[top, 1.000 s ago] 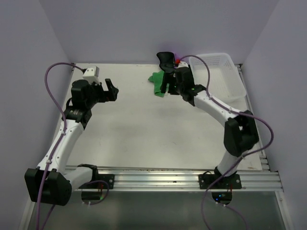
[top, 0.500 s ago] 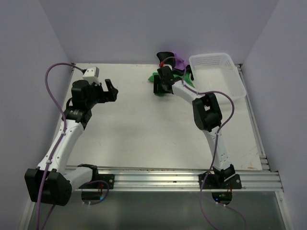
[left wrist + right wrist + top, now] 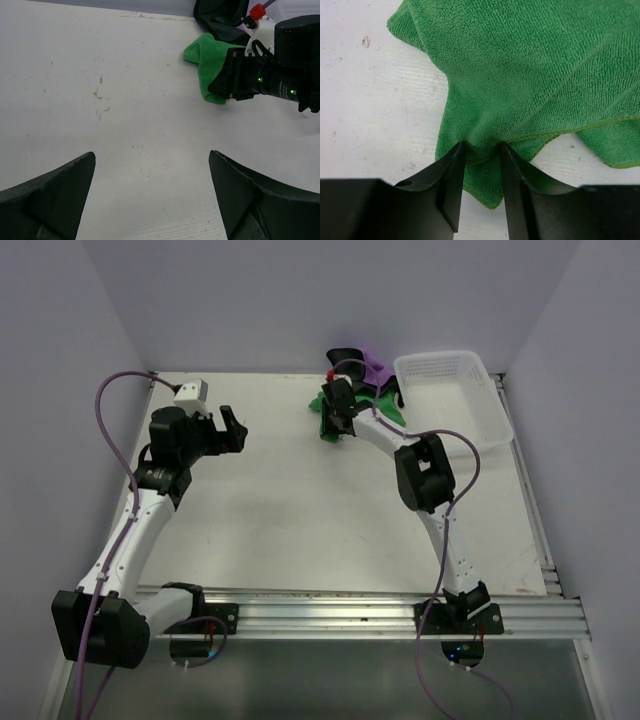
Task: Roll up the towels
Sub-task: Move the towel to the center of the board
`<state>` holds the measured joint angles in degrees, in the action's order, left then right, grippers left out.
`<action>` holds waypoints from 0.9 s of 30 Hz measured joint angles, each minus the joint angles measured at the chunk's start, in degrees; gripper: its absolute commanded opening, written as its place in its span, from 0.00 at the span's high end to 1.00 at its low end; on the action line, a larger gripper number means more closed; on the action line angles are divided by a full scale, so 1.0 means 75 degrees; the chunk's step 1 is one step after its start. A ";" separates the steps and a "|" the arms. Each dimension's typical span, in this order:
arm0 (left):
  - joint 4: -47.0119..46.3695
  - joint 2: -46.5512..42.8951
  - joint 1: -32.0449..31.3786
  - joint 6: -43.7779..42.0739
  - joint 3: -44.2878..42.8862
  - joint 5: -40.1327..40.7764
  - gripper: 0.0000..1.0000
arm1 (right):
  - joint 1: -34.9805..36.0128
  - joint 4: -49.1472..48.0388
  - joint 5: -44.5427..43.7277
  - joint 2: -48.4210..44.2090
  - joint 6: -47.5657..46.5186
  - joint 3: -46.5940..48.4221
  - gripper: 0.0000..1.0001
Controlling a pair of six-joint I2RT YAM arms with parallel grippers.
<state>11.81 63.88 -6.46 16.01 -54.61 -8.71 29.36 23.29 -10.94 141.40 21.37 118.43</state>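
Now: left end effector point(image 3: 151, 156) hangs wide open, unmoved, over the left of the counter point(image 3: 300, 500). Right end effector point(image 3: 481, 150) has slid left and narrowed since a second ago, pinching a puckered fold at the green towel point(image 3: 530, 65) edge, far centre. Beyond it, purple towel point(image 3: 377, 366) crumpled, partly hidden behind the wrist.

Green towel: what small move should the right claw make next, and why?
Probably the right claw should drag the green towel out onto the bare table: its fingers pinch a fold at the edge, and the cloth lies crumpled, not flat for rolling.
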 measured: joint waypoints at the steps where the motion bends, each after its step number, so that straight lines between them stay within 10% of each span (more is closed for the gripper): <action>1: 0.0000 0.0000 0.0000 0.0003 0.0000 0.0000 0.00 | 0.0020 -0.0035 -0.0003 -0.0017 -0.0017 -0.0055 0.72; 7: 0.0006 0.0017 0.0000 0.0009 0.0000 0.0009 0.00 | 0.0146 -0.0172 0.0064 -0.0498 -0.0079 -0.0828 0.92; 24: 0.0038 -0.0239 0.0000 -0.0003 -0.0003 0.1037 0.00 | 0.3646 -0.0898 0.1003 -0.4470 0.0833 -0.5587 0.91; 26: 0.0041 -0.0265 0.0000 -0.0006 -0.0003 0.1163 0.00 | 0.3963 -0.1035 0.1119 -0.4392 0.1105 -0.5671 0.81; 27: 0.0041 -0.0265 0.0000 -0.0009 -0.0003 0.1198 0.00 | 0.4109 -0.1090 0.1209 -0.4322 0.1224 -0.5674 0.54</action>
<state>12.12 61.89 -6.46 15.94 -54.63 0.27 60.18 15.11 -1.87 108.99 30.55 75.88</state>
